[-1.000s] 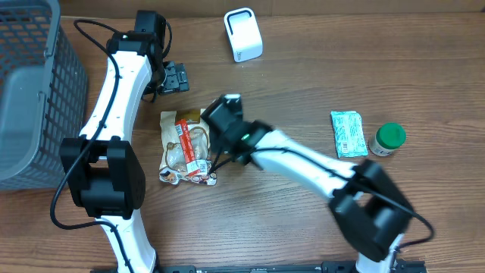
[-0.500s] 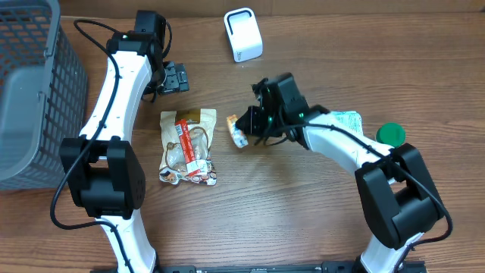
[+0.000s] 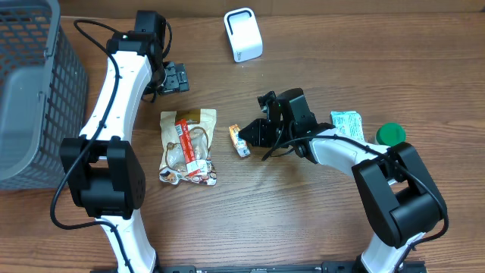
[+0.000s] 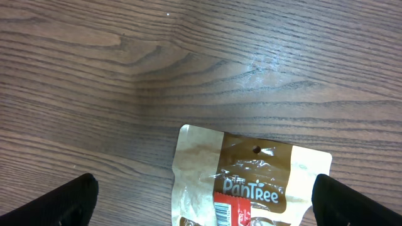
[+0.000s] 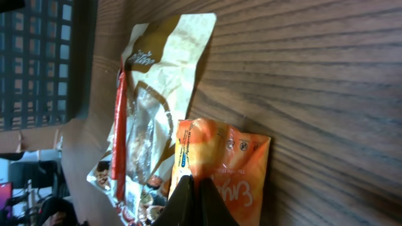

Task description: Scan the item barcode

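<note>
Pinches the small orange packet (image 3: 239,141) in the right claw (image 3: 250,136) at the middle of the counter (image 3: 303,220), just right of the brown snack bag (image 3: 187,146). Holds the left claw (image 3: 176,77) spread wide beyond that bag's far end.

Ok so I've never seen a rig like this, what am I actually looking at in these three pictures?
This is a two-armed robot at a wooden table. The wide picture looks straight down from above. The other two come from small cameras on each arm's wrist.

The left tool hangs open and holds nothing. Its camera looks down on a brown-and-red crinkly snack bag. The right tool is shut on a small orange foil packet, pinching it at one edge.

Also on the table are a white box-shaped scanner, a grey plastic mesh basket, a flat green-and-white packet and a little green-capped bottle.
</note>
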You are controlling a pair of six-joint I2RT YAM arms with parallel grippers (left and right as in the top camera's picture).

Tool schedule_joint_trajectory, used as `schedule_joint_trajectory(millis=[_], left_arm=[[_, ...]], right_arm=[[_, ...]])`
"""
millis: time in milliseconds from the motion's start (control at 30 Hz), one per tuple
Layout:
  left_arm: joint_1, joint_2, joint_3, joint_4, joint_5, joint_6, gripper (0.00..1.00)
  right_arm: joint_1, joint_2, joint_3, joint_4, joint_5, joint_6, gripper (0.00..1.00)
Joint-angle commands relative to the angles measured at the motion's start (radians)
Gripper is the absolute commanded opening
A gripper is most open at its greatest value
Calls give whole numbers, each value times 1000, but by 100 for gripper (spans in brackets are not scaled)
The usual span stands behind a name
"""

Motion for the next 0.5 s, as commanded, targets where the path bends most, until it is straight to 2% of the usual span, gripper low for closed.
schedule_joint_trajectory(millis=[0,167,367,467], left_arm=[[-2,-30,16,1,3,-3,100],[-2,-30,16,1,3,-3,100],[-2,-30,16,1,3,-3,100],[-2,-30,16,1,3,-3,100]], right_arm=[[-2,-18,-13,6,45,-12,4],[-2,-18,-13,-9,60,-13,6],[-2,-18,-13,-24,60,-16,23],[-2,-18,-13,-28,60,-16,36]])
